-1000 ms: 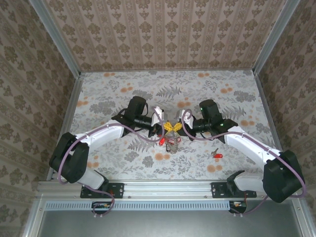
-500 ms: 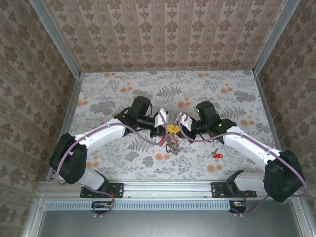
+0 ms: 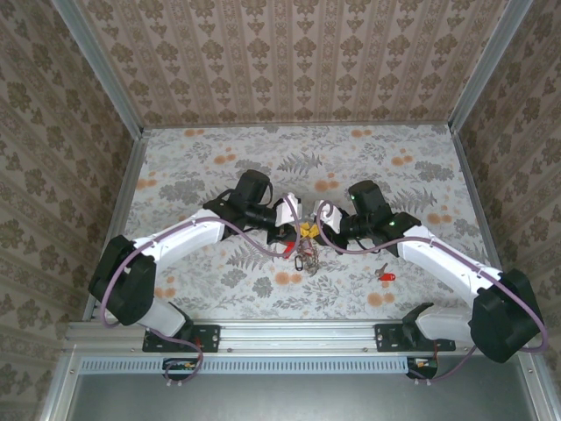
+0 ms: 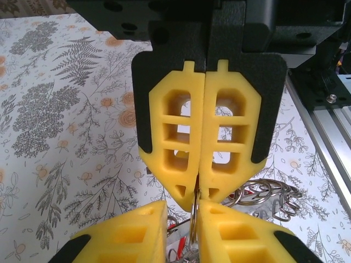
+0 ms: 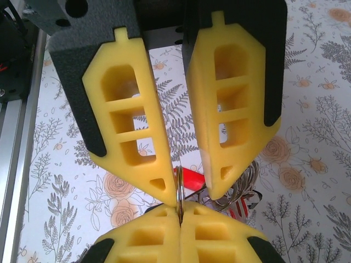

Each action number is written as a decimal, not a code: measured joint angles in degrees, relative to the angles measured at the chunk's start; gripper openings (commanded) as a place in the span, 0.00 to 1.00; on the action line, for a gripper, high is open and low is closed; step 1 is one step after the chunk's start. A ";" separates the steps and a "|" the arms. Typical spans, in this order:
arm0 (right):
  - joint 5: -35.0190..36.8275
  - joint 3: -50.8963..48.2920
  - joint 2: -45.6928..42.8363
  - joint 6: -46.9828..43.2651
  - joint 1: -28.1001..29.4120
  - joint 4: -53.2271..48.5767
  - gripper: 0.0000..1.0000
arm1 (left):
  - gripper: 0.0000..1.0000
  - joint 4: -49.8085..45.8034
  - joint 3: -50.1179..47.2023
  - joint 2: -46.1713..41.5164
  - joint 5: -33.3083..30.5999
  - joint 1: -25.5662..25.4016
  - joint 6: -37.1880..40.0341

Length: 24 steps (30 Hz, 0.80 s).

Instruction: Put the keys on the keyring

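Right wrist view has the keyring [image 5: 179, 185] edge-on, a thin metal band rising straight out of the right gripper [image 5: 180, 212], whose yellow pads [image 5: 148, 235] are pressed together on its flat faces. Directly opposite, the left gripper [image 5: 189, 189] straddles the same band with its tips apart, one on either side and not visibly pinching it. Behind those tips hang a red key [image 5: 193, 176] and a tangle of small wire loops [image 5: 248, 178], so some keys seem to be on the ring already. From above, both grippers meet tip to tip over the middle of the tabletop [image 3: 202, 167] with the bundle dangling just below them. A loose red key [image 3: 385, 275] lies well apart from them, near the right forearm. I judge the ring stiff, light and slick: it will not flex, but it could pivot or slide between the pads if pinched at one point. The best hold is flat across the band, clear of the hung keys so they swing free.
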 measured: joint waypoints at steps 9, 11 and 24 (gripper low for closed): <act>0.04 -0.07 -0.07 0.24 -0.02 0.55 0.01 | 0.00 -0.90 0.02 0.00 -0.07 0.00 0.50; 0.11 -0.52 -0.35 0.26 -0.02 1.05 0.03 | 0.00 -1.20 0.09 0.00 0.24 0.11 0.98; -1.73 -2.69 -1.53 0.22 -0.59 6.71 0.15 | 0.00 6.10 -3.50 -0.39 9.25 3.52 -3.96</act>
